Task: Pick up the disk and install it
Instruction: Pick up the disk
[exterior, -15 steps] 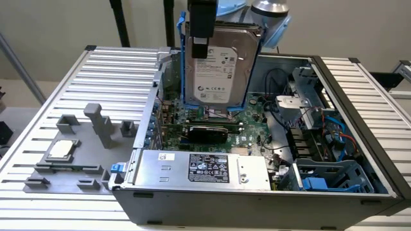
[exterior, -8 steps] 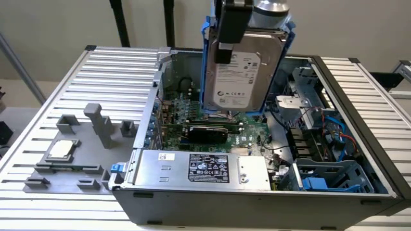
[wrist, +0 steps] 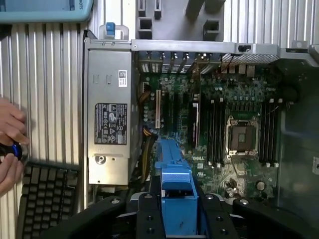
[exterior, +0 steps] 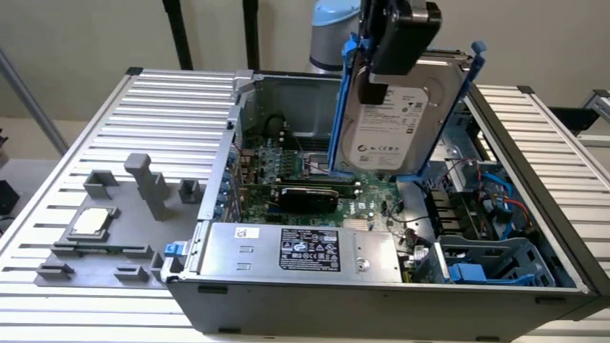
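Observation:
The disk [exterior: 396, 121] is a silver-grey hard drive with a white label and blue carrier rails. It hangs upright above the open computer case [exterior: 381, 304], over the motherboard [exterior: 367, 196]. My gripper [exterior: 401, 43] is shut on its upper end. In the wrist view the disk's blue rail [wrist: 175, 181] sits between my gripper's [wrist: 175, 211] black fingers [wrist: 149, 214], with the motherboard [wrist: 224, 114] below it.
A blue drive cage [exterior: 496, 261] sits in the case's near corner on the exterior view's right, by the labelled power supply [exterior: 305, 250]. A grey fixture holding a small silver chip [exterior: 91, 221] lies on the slatted table. A person's hand [wrist: 10, 144] rests near a keyboard [wrist: 45, 199].

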Motion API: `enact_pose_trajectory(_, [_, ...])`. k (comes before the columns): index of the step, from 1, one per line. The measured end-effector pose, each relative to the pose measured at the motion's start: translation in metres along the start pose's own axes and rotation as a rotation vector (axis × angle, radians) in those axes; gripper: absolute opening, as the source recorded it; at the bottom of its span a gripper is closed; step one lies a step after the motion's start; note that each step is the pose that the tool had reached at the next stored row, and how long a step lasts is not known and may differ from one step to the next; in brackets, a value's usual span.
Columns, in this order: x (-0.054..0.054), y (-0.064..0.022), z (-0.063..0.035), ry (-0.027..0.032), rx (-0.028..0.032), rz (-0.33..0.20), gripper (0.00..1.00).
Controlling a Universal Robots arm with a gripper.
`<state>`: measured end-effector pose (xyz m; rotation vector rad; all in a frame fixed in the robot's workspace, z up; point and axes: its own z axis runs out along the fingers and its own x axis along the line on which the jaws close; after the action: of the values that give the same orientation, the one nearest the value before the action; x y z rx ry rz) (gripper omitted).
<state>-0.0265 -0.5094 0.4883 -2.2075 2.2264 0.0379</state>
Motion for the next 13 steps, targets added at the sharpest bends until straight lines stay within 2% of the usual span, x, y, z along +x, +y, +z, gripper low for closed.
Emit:
enact_pose_trajectory(6, [0.012,-0.026,-0.0006,0.0001,0.0,0.0,0.0])
enact_pose_trajectory(13, [0.031,-0.0474,-0.001,0.0,0.0,0.0,0.0])
